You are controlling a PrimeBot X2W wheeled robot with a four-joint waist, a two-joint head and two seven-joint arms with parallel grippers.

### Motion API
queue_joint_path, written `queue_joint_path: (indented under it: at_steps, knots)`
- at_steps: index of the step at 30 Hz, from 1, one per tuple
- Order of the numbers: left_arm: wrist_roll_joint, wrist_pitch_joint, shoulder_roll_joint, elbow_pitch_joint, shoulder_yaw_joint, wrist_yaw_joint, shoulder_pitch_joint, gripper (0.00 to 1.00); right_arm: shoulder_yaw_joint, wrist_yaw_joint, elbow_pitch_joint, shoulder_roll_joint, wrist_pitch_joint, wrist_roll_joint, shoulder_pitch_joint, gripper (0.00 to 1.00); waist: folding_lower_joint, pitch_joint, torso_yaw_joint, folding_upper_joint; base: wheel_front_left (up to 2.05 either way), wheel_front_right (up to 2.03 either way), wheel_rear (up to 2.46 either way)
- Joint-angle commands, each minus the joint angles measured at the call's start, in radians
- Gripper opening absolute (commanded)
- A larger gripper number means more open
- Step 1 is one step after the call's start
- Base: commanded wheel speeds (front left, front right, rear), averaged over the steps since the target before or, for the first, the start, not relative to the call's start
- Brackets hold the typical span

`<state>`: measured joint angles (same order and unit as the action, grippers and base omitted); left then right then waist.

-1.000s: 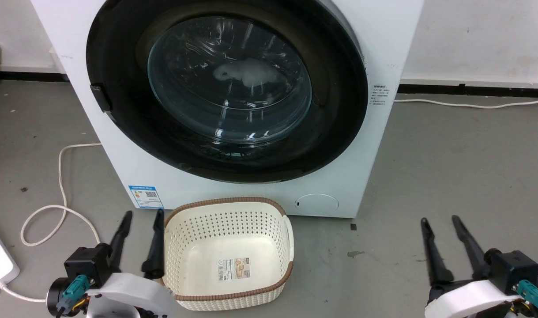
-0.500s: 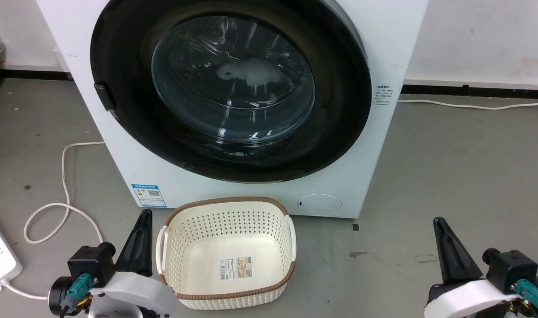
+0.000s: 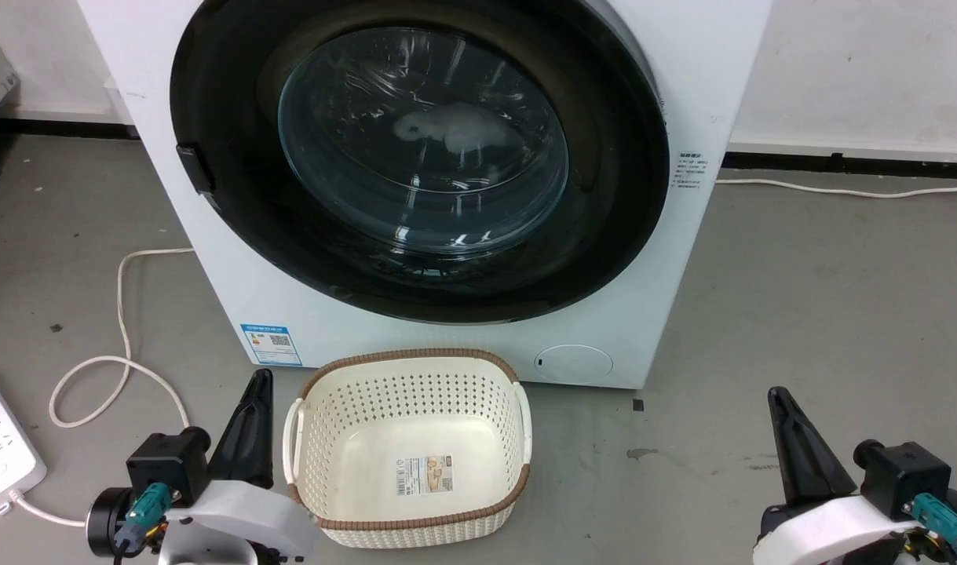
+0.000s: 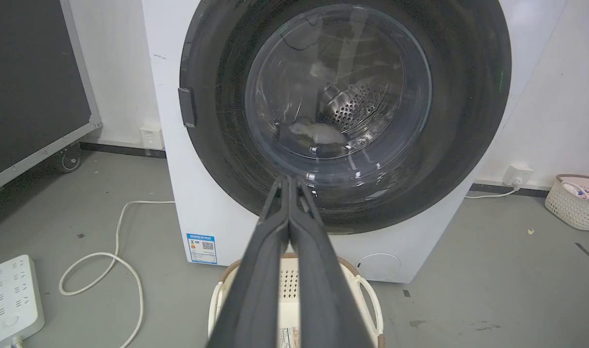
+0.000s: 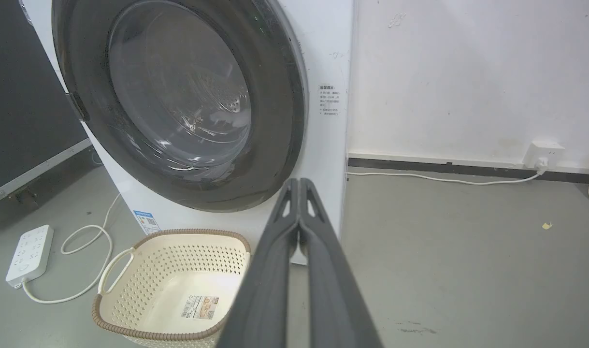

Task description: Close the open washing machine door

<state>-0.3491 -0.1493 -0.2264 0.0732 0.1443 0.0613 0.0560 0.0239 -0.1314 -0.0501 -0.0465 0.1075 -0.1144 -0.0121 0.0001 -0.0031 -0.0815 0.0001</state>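
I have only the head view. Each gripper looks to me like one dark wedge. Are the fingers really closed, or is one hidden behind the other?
Observer: Closed. In the left wrist view the left gripper has its fingers pressed together, with nothing between them.
Operator: And the right gripper?
Observer: Shut and empty too, seen in its own wrist view.
Operator: What stands right of the washing machine?
Observer: A wall socket with a white cable plugged in, running along the floor toward the machine.
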Motion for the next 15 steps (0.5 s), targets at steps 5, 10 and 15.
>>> queue_joint_path:
  at_steps: [5, 10, 15]
  knots:
    - [0.030, 0.014, 0.016, -0.009, -0.012, -0.007, -0.014, 0.00, -0.004, 0.000, 0.010, -0.001, -0.008, 0.015, 0.003, 0.00, -0.0001, 0.000, 0.005, -0.0001, 0.00, 0.00, 0.00]
    - [0.048, 0.021, 0.024, -0.013, -0.019, -0.010, -0.016, 0.00, -0.005, 0.000, 0.012, -0.001, -0.013, 0.020, 0.003, 0.00, -0.0001, 0.000, 0.009, -0.0001, 0.00, 0.00, 0.00]
    - [0.065, 0.028, 0.033, -0.016, -0.026, -0.013, -0.018, 0.00, -0.006, 0.000, 0.015, -0.001, -0.018, 0.025, 0.004, 0.00, -0.0001, 0.001, 0.013, -0.0001, 0.00, 0.00, 0.00]
